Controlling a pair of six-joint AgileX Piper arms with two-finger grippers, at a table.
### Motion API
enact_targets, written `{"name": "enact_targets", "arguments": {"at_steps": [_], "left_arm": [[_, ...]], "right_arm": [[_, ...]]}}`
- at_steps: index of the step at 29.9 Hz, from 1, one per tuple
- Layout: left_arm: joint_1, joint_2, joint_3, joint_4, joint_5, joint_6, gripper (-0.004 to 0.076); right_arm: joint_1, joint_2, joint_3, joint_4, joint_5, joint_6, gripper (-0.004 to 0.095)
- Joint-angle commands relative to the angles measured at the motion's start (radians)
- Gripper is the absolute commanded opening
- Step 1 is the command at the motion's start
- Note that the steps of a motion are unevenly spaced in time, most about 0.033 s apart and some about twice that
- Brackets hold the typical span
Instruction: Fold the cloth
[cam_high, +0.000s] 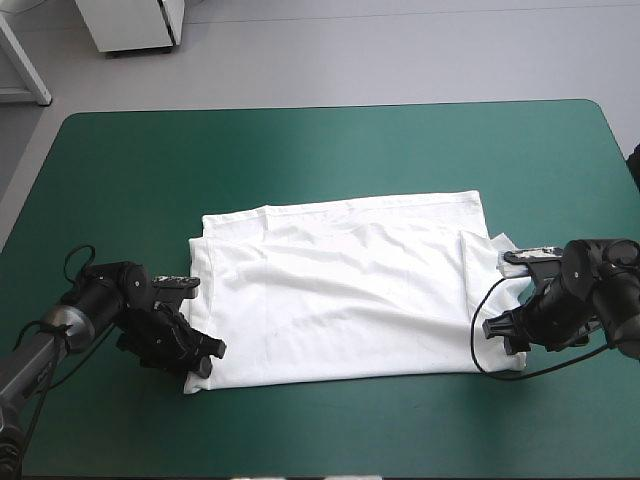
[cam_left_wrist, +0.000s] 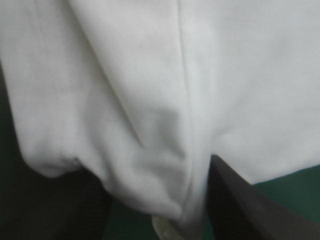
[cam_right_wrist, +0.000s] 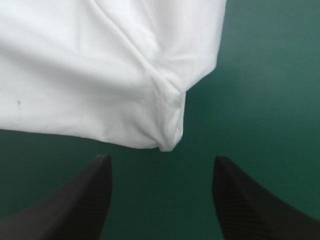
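The white T-shirt (cam_high: 340, 300) lies spread flat as a wide rectangle in the middle of the table, with a bit of sleeve poking out at its right edge. My left gripper (cam_high: 203, 355) sits low at the shirt's near-left corner. In the left wrist view the T-shirt (cam_left_wrist: 150, 75) drapes over and between the fingers (cam_left_wrist: 240, 205) of the left gripper (cam_left_wrist: 152, 170), which stand apart. My right gripper (cam_high: 497, 332) is at the near-right corner. In the right wrist view the right gripper (cam_right_wrist: 162, 160) is open, and the T-shirt (cam_right_wrist: 100, 65) has its corner tip just ahead of the gap.
Bare teal-green cover (cam_high: 320, 160) runs between the shirt and the table's far edge. A narrower bare strip (cam_high: 340, 420) lies along the near edge. The teal-green cover (cam_right_wrist: 260, 75) is also bare beside the shirt's right edge.
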Motion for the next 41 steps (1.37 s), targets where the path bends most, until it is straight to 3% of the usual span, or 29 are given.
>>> {"name": "enact_targets", "arguments": {"at_steps": [1,11,35,38,41], "left_arm": [[-0.002,-0.019,-0.022,-0.064,-0.012,0.021,0.0325],[-0.002,-0.006,-0.022,-0.092,-0.012,0.056,-0.0009],[-0.002,-0.006,-0.037,-0.114,0.013,0.059,-0.0009],[-0.002,-0.006,-0.045,-0.114,0.015,0.059,-0.0009],[-0.002,-0.006,-0.053,-0.114,0.015,0.059,-0.0009]], "right_arm": [[0.005,-0.006,-0.022,-0.002,-0.008,-0.008,0.0565],[0.005,0.055,-0.022,-0.002,-0.030,-0.008,0.0565],[0.005,0.212,-0.021,0.043,-0.049,-0.009,0.0564],[0.005,0.237,-0.021,0.045,-0.049,-0.009,0.0514],[0.005,0.255,-0.021,0.045,-0.049,-0.009,0.0391]]}}
